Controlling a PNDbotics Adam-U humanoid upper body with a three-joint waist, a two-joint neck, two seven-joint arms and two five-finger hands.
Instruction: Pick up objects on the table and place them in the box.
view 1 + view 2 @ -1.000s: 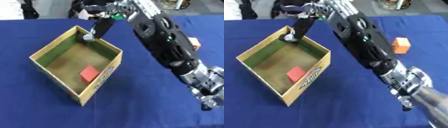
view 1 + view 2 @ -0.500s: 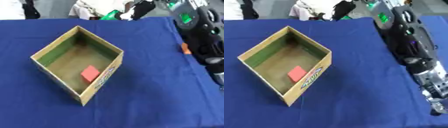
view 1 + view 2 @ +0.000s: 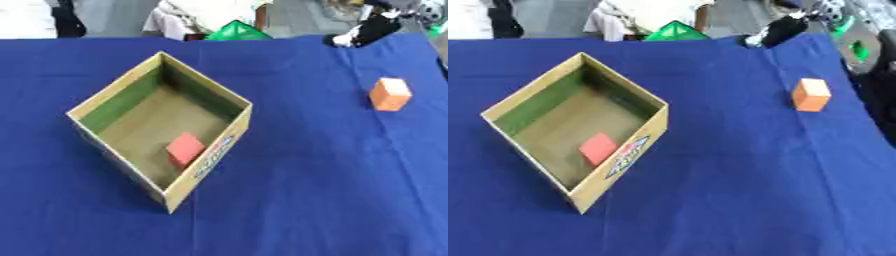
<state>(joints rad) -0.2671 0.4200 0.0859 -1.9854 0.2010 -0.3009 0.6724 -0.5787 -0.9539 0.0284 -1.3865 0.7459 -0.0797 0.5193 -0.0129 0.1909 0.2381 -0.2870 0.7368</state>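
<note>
left eye view shows, from left to right, an open cardboard box point(image 3: 214, 92) with a red cube point(image 3: 185, 148) already inside, then an orange cube point(image 3: 388, 94) left on the blue tablecloth point(image 3: 306, 190), well apart. the black right hand point(image 3: 366, 33) hangs above the far edge, fingers blurred; whether they are spread or curled, i cannot tell.

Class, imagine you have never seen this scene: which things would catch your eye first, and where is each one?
The open cardboard box stands out first, left of centre on the blue cloth, with a red block lying on its floor. Next comes the orange block, alone on the cloth at the right. The robot's right hand shows dark near the cloth's far right edge.
</note>
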